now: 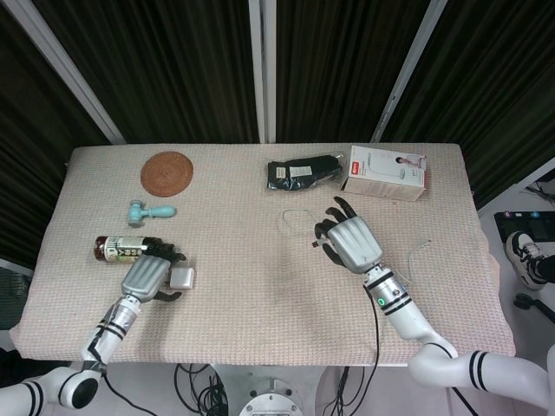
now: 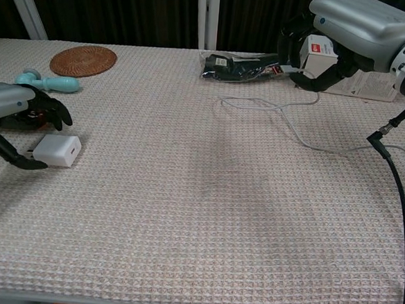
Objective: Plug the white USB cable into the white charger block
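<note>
The white charger block [image 1: 182, 277] [image 2: 58, 150] lies flat on the cloth at the near left. My left hand [image 1: 147, 278] [image 2: 11, 111] is at its left end, fingers [image 2: 54, 112] curled over the far side and thumb low at the near corner, not visibly clamped. My right hand [image 1: 351, 243] [image 2: 354, 27] is raised over the table's middle right and pinches the plug end of the white USB cable [image 1: 314, 247]. From that hand the cable [image 2: 288, 123] drops and trails across the cloth in a loop [image 1: 290, 217].
A brown bottle [image 1: 121, 248] lies just beyond my left hand, with a teal tool [image 1: 149, 211] [image 2: 44, 81] and a woven coaster [image 1: 166, 172] [image 2: 83, 60] further back. A black packet [image 1: 303, 172] [image 2: 240, 64] and a white box [image 1: 384, 172] sit at the back right.
</note>
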`<state>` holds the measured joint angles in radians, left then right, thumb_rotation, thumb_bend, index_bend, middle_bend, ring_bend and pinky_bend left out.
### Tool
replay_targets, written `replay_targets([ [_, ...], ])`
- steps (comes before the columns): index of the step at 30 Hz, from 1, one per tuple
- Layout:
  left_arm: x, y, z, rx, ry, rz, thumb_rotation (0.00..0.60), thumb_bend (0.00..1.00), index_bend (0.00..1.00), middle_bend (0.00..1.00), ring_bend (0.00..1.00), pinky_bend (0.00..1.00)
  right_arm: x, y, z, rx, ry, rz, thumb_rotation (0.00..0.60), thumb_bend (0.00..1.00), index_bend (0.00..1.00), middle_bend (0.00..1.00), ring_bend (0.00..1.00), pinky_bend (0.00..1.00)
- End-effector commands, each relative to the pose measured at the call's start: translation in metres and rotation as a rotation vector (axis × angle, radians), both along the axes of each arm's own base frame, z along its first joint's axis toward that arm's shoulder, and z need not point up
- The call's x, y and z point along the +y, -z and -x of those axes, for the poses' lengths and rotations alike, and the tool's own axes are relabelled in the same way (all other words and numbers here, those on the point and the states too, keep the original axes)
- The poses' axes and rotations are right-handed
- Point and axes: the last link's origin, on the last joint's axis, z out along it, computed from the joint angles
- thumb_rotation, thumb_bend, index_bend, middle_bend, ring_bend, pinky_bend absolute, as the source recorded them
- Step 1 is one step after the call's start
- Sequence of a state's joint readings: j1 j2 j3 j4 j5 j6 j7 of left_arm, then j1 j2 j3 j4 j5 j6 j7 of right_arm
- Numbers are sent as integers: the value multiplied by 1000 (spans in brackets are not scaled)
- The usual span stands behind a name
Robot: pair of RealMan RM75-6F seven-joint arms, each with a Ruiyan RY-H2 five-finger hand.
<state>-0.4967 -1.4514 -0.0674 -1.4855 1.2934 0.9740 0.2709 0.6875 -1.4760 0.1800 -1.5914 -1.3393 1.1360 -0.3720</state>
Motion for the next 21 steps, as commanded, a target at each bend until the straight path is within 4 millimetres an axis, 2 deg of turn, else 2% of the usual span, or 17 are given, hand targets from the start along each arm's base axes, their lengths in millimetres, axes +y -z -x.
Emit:
replay_targets([
  [1, 0, 3, -1, 9, 2, 19, 503, 175, 267, 292, 115, 63, 0, 0, 2, -3, 5, -1, 600, 327, 567, 513, 243, 112],
  [7, 2, 5, 1, 54, 24, 2, 486, 216, 290, 299, 115, 63, 0, -1, 5, -13, 14, 1, 600, 327, 572, 515, 245, 112],
  [21, -4, 8, -2, 100, 75, -29, 487, 222, 314, 317, 115, 61, 0, -2, 13, -29, 41, 1, 600, 327, 574, 516, 247, 112],
])
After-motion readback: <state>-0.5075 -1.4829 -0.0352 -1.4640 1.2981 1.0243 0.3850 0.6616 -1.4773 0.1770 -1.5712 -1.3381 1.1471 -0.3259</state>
